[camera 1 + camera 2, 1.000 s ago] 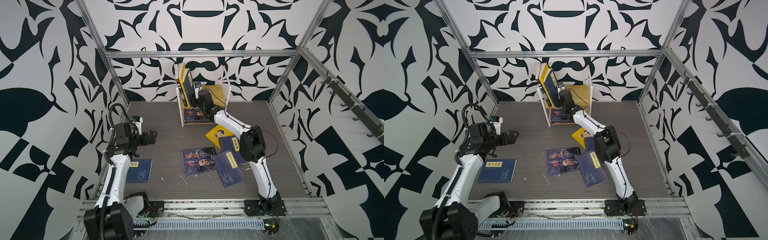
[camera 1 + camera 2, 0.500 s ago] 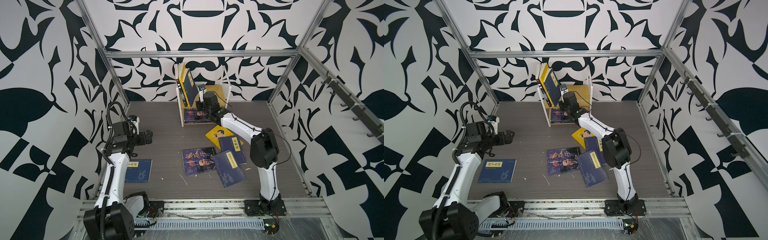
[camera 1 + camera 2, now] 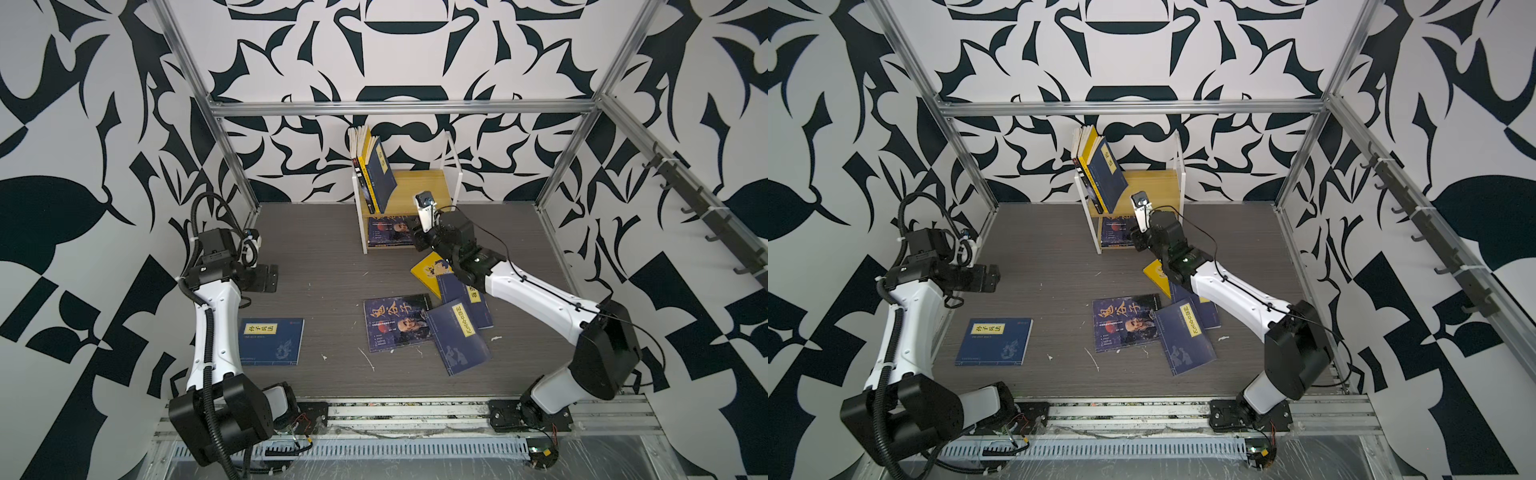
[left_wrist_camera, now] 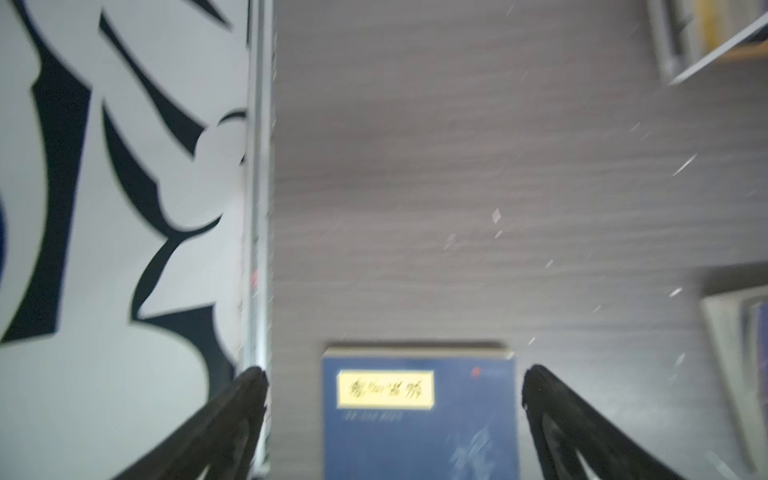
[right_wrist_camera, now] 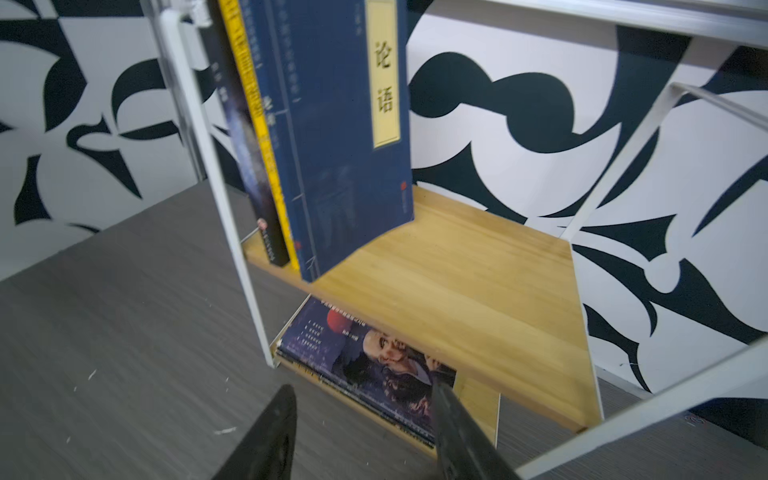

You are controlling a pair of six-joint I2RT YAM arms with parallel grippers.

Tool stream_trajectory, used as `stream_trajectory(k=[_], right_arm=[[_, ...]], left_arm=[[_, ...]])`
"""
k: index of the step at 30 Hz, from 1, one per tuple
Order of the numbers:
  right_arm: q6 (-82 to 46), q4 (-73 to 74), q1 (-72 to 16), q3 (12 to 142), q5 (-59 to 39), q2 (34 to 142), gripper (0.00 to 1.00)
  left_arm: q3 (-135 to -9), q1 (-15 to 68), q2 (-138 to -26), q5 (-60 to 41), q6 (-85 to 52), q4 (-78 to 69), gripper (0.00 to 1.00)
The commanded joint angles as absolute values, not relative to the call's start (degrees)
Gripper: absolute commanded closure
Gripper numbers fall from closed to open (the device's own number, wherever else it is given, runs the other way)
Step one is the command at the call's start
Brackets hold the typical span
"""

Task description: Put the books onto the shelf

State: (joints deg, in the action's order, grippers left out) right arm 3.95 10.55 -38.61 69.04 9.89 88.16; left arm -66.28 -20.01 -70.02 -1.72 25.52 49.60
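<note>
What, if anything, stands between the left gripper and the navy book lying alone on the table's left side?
Nothing visible does. The left gripper is open above the table, and the navy book with the yellow title strip lies flat and uncovered, apart from the other books; only bare table shows between them.

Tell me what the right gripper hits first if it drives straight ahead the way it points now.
Probably the front edge of the shelf's upper tier or the navy book standing on it: the right gripper is high and points nearly level, though depth is unclear.
</note>
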Motion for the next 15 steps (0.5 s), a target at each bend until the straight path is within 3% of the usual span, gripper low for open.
stream_trajectory(k=[1, 11, 15], right_arm=[[4.1, 14.5, -42.2, 65.6, 7.8, 86.3, 0.44], [10.3, 20.9, -52.3, 62.9, -1.9, 95.1, 0.40], [9.0, 21.5, -53.4, 64.7, -12.4, 99.8, 0.27]], left_arm=[[-66.9, -21.8, -70.6, 1.5, 37.1, 59.8, 0.00], [-57.1, -34.7, -70.9, 6.3, 57.5, 64.3, 0.00], [-54.2, -41.4, -72.0, 7.0, 66.7, 64.9, 0.00]])
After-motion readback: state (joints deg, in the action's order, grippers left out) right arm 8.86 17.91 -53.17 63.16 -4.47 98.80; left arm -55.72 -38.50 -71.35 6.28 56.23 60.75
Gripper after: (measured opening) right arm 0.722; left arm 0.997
